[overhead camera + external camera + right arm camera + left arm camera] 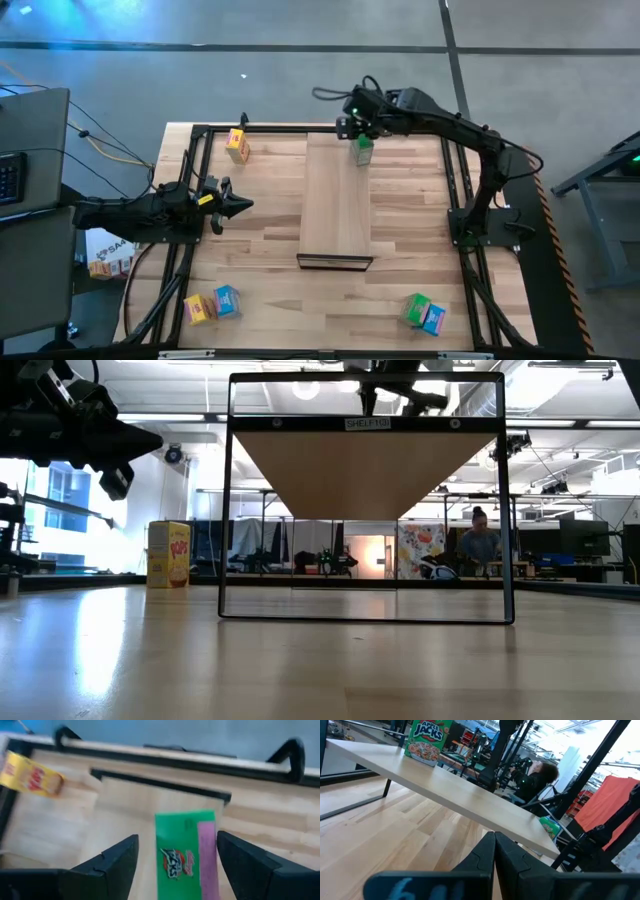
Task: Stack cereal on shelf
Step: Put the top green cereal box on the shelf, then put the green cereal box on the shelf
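One green cereal box (363, 150) stands on the shelf (337, 205), at the far end near the right-hand edge of the panel. In my left wrist view it is upright, long axis vertical, with its printed front facing toward my left arm. My right gripper (352, 126) hangs directly above it, fingers (111, 861) spread wide on either side of the box and apart from its sides; nothing is held. Seen from my right wrist, the box's top edge runs across the gap between the fingers. My left gripper (238, 204) waits over the table, left of the shelf, fingers pressed together and empty. A yellow box (237, 145) stands at the table's far left. Two pairs of boxes sit near the front corners.
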### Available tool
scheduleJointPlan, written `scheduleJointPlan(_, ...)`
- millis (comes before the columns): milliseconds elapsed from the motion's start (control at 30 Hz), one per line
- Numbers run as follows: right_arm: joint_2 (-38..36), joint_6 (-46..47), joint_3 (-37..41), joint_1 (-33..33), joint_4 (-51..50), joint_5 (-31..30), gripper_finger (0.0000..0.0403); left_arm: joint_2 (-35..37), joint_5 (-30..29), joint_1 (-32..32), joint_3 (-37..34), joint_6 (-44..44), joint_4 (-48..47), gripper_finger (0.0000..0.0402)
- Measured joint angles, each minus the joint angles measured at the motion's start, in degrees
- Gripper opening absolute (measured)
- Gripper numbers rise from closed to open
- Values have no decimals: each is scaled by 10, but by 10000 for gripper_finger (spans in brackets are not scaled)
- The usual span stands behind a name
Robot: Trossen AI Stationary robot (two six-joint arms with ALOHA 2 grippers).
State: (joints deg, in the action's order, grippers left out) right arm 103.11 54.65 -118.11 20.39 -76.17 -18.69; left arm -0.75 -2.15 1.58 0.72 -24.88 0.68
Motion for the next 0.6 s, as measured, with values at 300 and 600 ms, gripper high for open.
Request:
scheduleJointPlan(300, 0, -68, -109, 7, -44, -50, 257, 0, 0, 0, 0, 0, 0, 1)
scheduleJointPlan(600, -22, -114, -76, 9, -136, -48, 184, 0, 0, 0, 0, 0, 0, 1)
